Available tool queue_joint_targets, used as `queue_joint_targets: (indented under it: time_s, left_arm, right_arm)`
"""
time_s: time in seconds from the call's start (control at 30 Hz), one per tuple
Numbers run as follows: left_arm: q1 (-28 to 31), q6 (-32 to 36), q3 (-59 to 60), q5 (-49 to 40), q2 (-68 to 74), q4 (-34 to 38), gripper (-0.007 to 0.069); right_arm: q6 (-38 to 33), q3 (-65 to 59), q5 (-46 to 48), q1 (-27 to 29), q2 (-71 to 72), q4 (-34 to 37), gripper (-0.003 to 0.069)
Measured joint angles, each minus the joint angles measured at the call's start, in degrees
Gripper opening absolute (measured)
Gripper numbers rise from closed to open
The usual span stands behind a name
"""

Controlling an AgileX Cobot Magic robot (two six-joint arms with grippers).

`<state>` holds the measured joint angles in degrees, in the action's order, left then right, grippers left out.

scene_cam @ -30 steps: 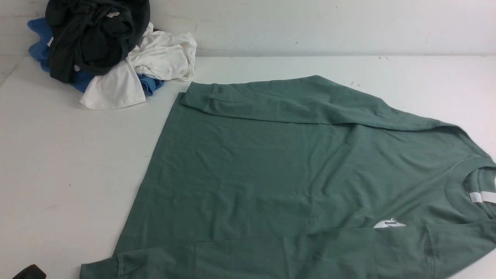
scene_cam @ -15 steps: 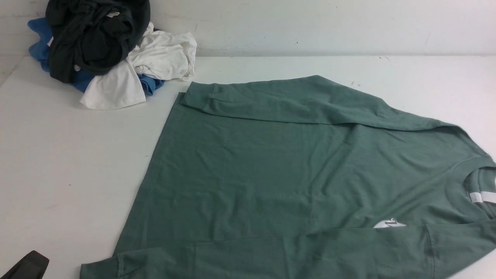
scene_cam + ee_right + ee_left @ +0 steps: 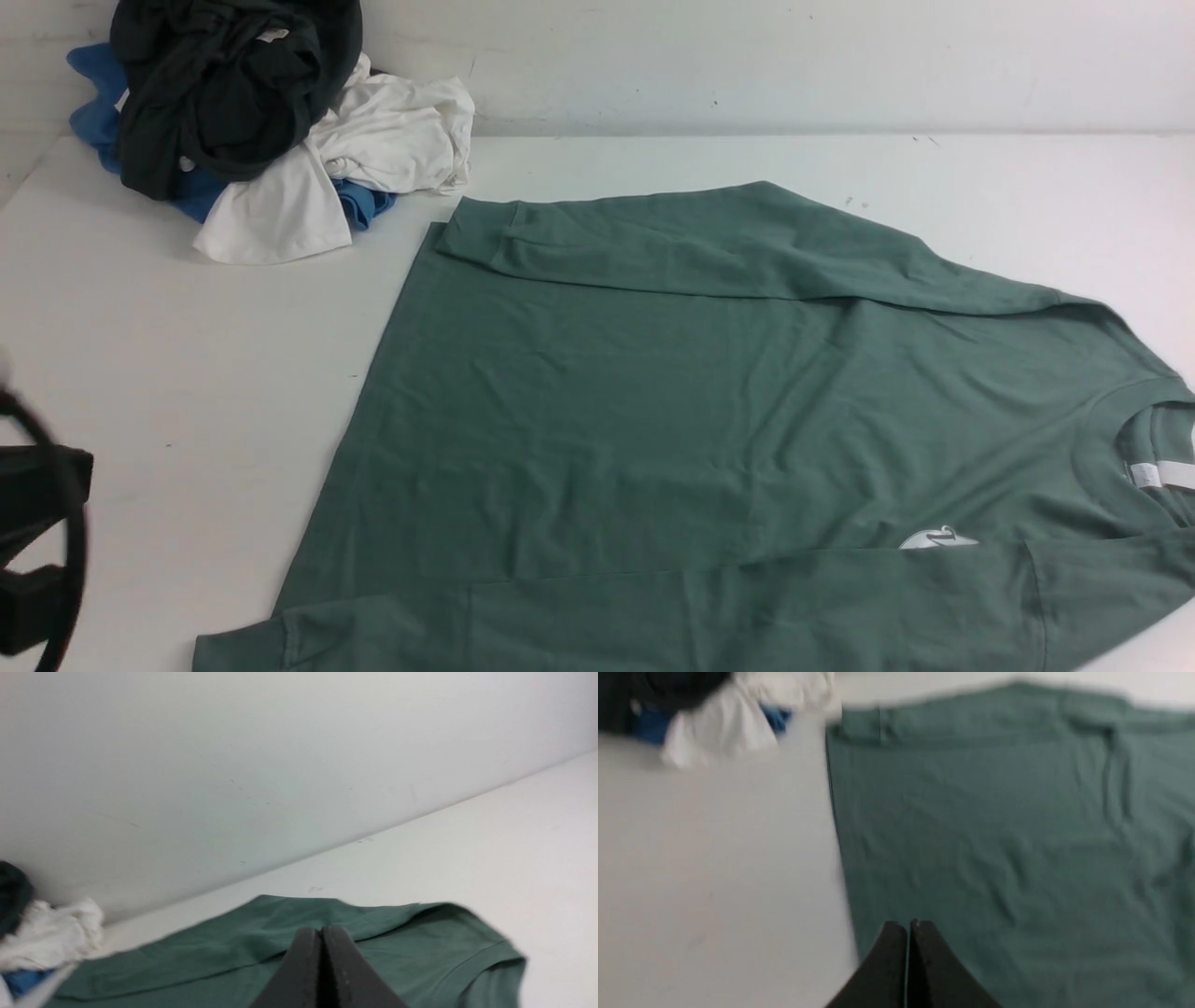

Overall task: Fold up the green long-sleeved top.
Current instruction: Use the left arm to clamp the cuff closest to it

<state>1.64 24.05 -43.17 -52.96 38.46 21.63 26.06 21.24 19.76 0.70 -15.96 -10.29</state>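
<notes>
Because the green long-sleeved top is a soft, limp knit, expect it to sag and drag rather than hold its shape. It lies flat on the surface, logo up, with the neck toward the robot's right and the hem toward its left. The left fingers and right fingers are pressed together and hold nothing. Pinch both layers at the hem corners; a single-layer pinch would likely peel the front away.
</notes>
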Motion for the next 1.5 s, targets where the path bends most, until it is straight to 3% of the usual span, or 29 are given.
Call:
queue_joint_targets:
  time_s: [0.1, 0.27, 0.4, 0.5, 0.53, 0.73, 0.9, 1.13, 1.3, 1.33, 1.5]
  left_arm:
    - [-2.5, -3.3, -8.0, -8.5, 13.4, -8.1, -0.0007]
    - [-5.3, -8.6, -10.0, -10.4, 27.9, -12.5, 0.0009]
    - [-5.7, -10.6, -10.1, -9.9, 41.6, -13.1, 0.0093]
    - [-5.8, -11.6, -10.1, -8.7, 47.7, -13.2, 0.0158]
    - [-5.8, -12.2, -10.1, -7.2, 51.2, -13.2, 0.0220]
    - [-5.8, -14.7, -7.9, 1.0, 57.2, -13.9, 0.0376]
    - [-5.8, -15.5, -2.9, 5.3, 57.1, -14.2, 0.0403]
    - [-5.8, -15.6, 1.6, 10.8, 54.6, -13.2, 0.0382]
    - [-5.8, -15.6, 2.7, 12.0, 52.8, -12.0, 0.0261]
    - [-5.8, -15.6, 3.5, 12.5, 51.9, -12.2, 0.0197]
    - [-5.8, -15.6, 4.4, 12.3, 48.4, -12.9, 0.0057]
  right_arm:
    - [-8.0, 12.6, 11.8, -0.1, -10.9, -2.3, -0.0015]
    - [-16.6, 23.0, 25.5, -3.8, -20.8, 4.0, -0.0015]
    - [-28.2, 24.7, 31.0, -10.4, -25.2, 14.2, -0.0015]
    - [-33.0, 24.5, 33.6, -13.4, -26.4, 18.0, -0.0015]
    - [-35.7, 24.2, 35.4, -14.7, -27.2, 19.6, -0.0015]
    - [-37.9, 24.1, 37.2, -15.4, -29.1, 20.3, -0.0015]
    - [-38.2, 24.1, 36.3, -15.4, -29.6, 20.3, -0.0015]
    - [-38.2, 24.1, 35.2, -15.4, -31.7, 20.5, -0.0015]
    - [-38.2, 24.1, 35.0, -15.4, -33.0, 21.5, -0.0015]
    - [-38.2, 24.1, 34.9, -15.4, -33.2, 21.7, -0.0015]
    - [-38.2, 24.1, 34.8, -15.4, -33.2, 22.0, -0.0015]
